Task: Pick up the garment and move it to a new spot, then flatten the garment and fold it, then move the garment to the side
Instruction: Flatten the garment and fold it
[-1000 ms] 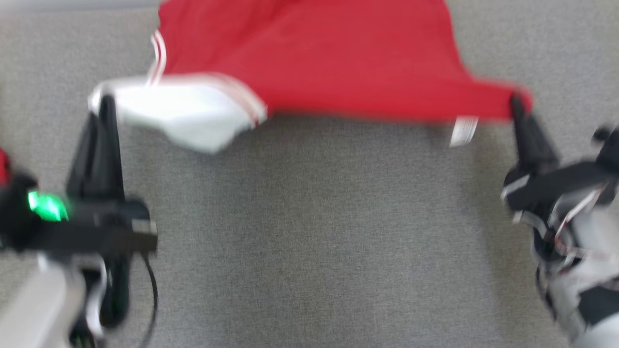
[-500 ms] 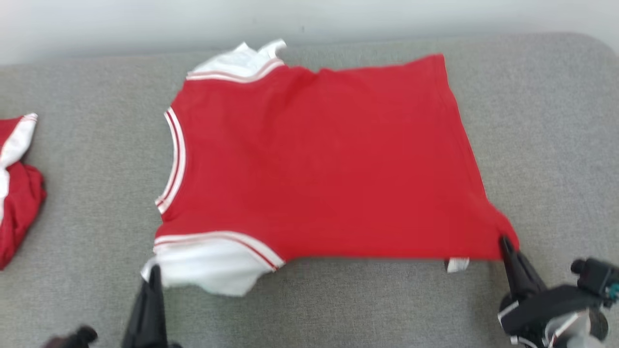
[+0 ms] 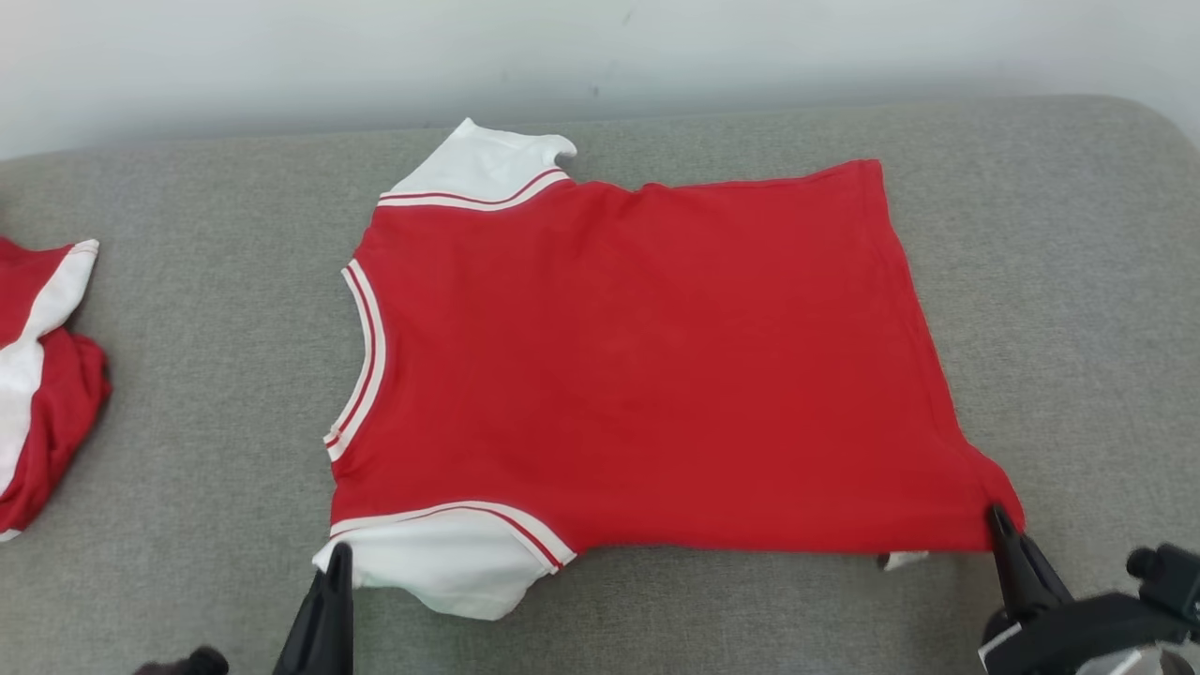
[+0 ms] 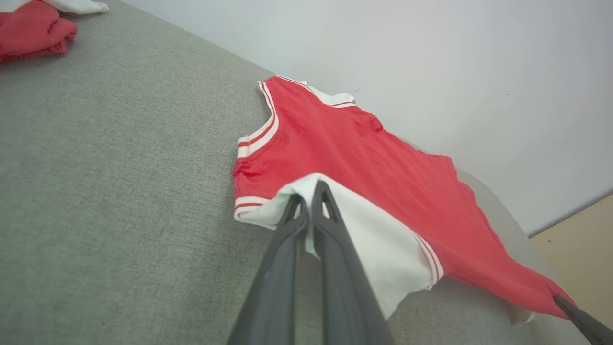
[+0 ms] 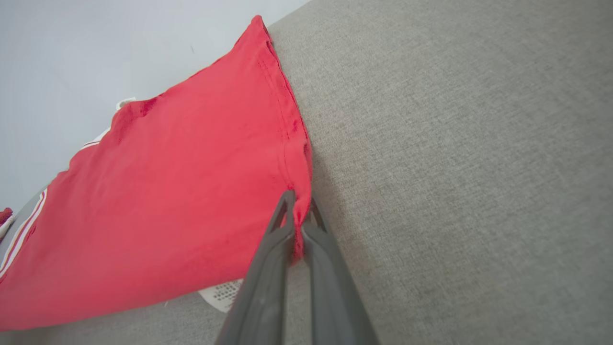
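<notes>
A red T-shirt (image 3: 637,366) with white striped sleeves lies spread across the grey cushion (image 3: 187,394), collar to the left, hem to the right. My left gripper (image 3: 336,555) is shut on the near white sleeve (image 4: 364,239), pinching its edge in the left wrist view (image 4: 309,194). My right gripper (image 3: 996,514) is shut on the near hem corner (image 5: 297,191) of the shirt, with the cloth caught between its fingers. A white care label (image 3: 905,560) sticks out under the near edge.
A second red and white garment (image 3: 42,375) lies bunched at the cushion's left end. A pale wall (image 3: 600,47) runs behind the cushion. The cushion's rounded right end (image 3: 1144,122) lies past the hem. Bare grey cushion stretches in front of the shirt.
The head camera has tipped up, bringing the whole shirt and the wall into view. The shirt, hanging stretched between both grippers before, now lies laid out on the cushion, still held at sleeve and hem corner.
</notes>
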